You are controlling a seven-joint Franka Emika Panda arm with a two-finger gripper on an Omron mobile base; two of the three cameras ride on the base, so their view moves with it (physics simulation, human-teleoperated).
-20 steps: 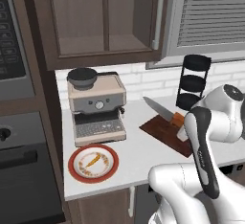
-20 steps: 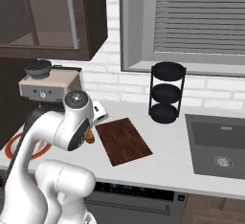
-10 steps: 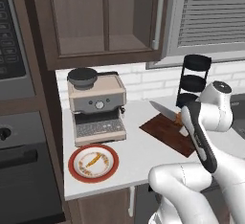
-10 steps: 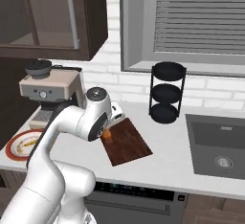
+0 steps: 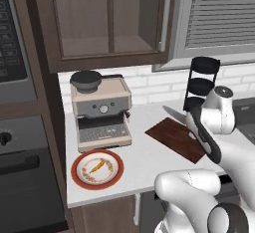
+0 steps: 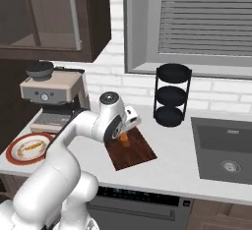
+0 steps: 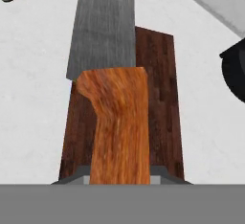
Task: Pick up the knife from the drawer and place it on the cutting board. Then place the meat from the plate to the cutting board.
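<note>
Knife (image 7: 111,74): matt brushed grey metal blade, grained orange wood handle. Cutting board (image 7: 158,98): dark reddish grained wood, matt. Counter (image 7: 28,89): pale speckled stone, smooth.

The arm (image 5: 209,127) hides most of the knife (image 5: 173,113)

The arm swings right across the bench, carrying the knife (image 7: 115,108) from the near-left edge of the cutting board (image 6: 132,149) to a spot above its middle. The hand (image 6: 126,134), a second ago left of the board, now hangs over it.
</note>
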